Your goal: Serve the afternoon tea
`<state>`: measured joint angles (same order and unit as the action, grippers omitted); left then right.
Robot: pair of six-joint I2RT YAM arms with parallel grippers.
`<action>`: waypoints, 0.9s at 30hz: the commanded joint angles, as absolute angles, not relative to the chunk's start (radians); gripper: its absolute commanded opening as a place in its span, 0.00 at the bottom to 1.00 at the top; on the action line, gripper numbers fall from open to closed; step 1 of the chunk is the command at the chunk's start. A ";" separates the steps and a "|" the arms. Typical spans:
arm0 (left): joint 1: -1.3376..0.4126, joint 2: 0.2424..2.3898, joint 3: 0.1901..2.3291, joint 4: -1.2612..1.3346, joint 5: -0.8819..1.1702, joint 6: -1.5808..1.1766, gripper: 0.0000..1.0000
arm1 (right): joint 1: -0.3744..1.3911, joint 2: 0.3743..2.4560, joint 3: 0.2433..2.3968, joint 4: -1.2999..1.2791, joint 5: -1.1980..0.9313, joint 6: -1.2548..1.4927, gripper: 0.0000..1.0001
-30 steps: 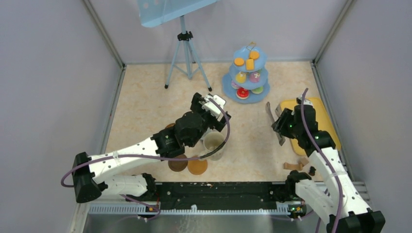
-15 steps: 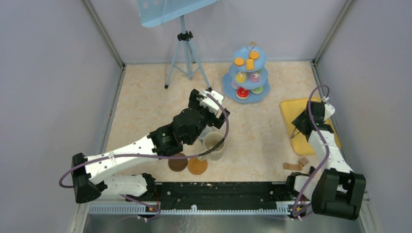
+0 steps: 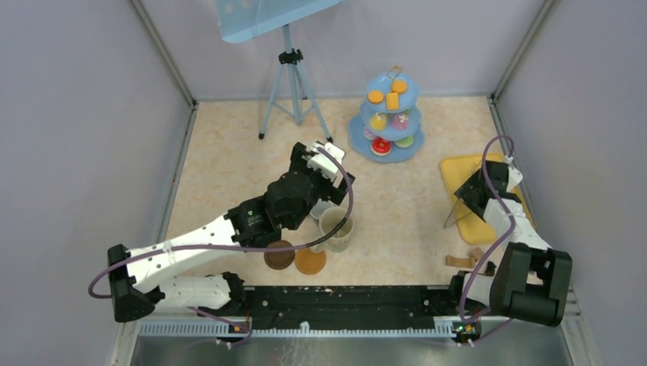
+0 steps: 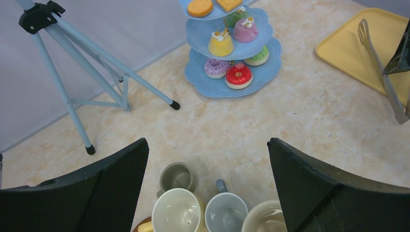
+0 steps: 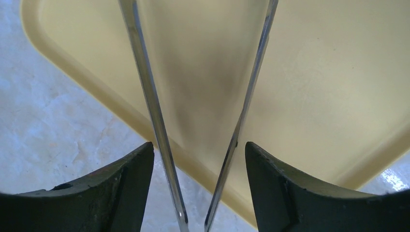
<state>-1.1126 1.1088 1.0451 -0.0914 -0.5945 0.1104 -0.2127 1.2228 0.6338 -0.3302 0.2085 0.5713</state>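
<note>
The light-blue three-tier cake stand (image 3: 391,114) with toy cakes stands at the back; it also shows in the left wrist view (image 4: 232,79). Four mugs cluster mid-table: small grey-brown (image 4: 177,176), yellow (image 4: 177,211), grey (image 4: 225,215), large cream (image 3: 336,229). Two brown coasters (image 3: 279,257) (image 3: 310,262) lie in front of them. My left gripper (image 3: 317,158) (image 4: 207,143) is open and empty above the mugs. My right gripper (image 3: 467,192) (image 5: 198,147) is open at the yellow tray's edge, the tongs' two arms (image 5: 145,96) lying between its fingers.
The flat yellow tray (image 3: 496,171) lies at the right, also seen in the right wrist view (image 5: 314,72). The metal tongs (image 3: 452,215) stick out over its left edge. A tripod (image 3: 290,84) stands at the back left. Small brown pieces (image 3: 461,260) lie near the right arm's base.
My right arm swung right and lowered the tongs onto the tray's edge, and its jaws stand apart. My left gripper shifted slightly back and left over the mugs.
</note>
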 commanded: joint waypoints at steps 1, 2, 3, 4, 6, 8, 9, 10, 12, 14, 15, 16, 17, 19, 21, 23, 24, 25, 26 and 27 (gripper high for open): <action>-1.110 1.073 1.042 -0.092 -0.619 0.077 0.99 | -0.222 1.159 0.695 -0.346 0.222 0.538 0.69; -1.109 1.074 1.040 -0.091 -0.621 0.077 0.99 | -0.222 1.146 0.706 -0.356 0.226 0.530 0.71; -1.109 1.075 1.039 -0.089 -0.622 0.077 0.99 | -0.221 1.132 0.723 -0.373 0.230 0.519 0.73; -1.109 1.077 1.037 -0.085 -0.624 0.079 0.99 | -0.217 1.118 0.741 -0.391 0.232 0.506 0.74; -1.109 1.084 1.040 -0.086 -0.626 0.082 0.99 | -0.185 1.090 0.776 -0.419 0.239 0.471 0.75; -1.109 1.090 1.041 -0.089 -0.626 0.081 0.99 | -0.121 1.062 0.807 -0.440 0.255 0.441 0.76; -1.109 1.093 1.040 -0.088 -0.627 0.079 0.99 | -0.080 1.049 0.820 -0.442 0.255 0.423 0.76; -1.108 1.097 1.040 -0.086 -0.627 0.080 0.99 | -0.036 1.038 0.830 -0.436 0.242 0.409 0.75; -1.108 1.110 1.046 -0.088 -0.631 0.086 0.99 | 0.075 1.013 0.834 -0.410 0.197 0.386 0.75; -1.107 1.118 1.060 -0.099 -0.639 0.086 0.99 | 0.203 0.980 0.821 -0.358 0.103 0.374 0.74; -1.106 1.115 1.065 -0.104 -0.645 0.084 0.99 | 0.252 0.965 0.809 -0.335 0.068 0.374 0.74; -1.105 1.109 1.067 -0.106 -0.656 0.079 0.99 | 0.303 0.950 0.799 -0.315 0.038 0.380 0.73; -1.104 1.098 1.067 -0.105 -0.665 0.072 0.99 | 0.351 0.930 0.786 -0.291 0.011 0.384 0.73; -1.101 1.061 1.061 -0.097 -0.704 0.045 0.99 | 0.454 0.901 0.764 -0.247 -0.042 0.390 0.72; -1.099 0.999 1.034 -0.060 -0.755 0.018 0.99 | 0.550 0.884 0.757 -0.212 -0.073 0.405 0.70; -1.097 0.912 1.002 -0.013 -0.781 0.023 0.99 | 0.643 0.886 0.764 -0.161 -0.086 0.411 0.67; -1.097 0.886 0.998 -0.008 -0.799 0.026 0.99 | 0.694 0.893 0.773 -0.141 -0.080 0.407 0.65; -1.097 0.862 1.000 0.019 -0.815 0.033 0.99 | 0.744 0.905 0.784 -0.119 -0.066 0.397 0.63; -1.095 0.847 1.007 0.024 -0.835 0.041 0.99 | 0.800 0.923 0.797 -0.096 -0.052 0.385 0.62; -1.095 0.832 1.017 0.025 -0.847 0.053 0.99 | 0.856 0.948 0.814 -0.073 -0.033 0.370 0.60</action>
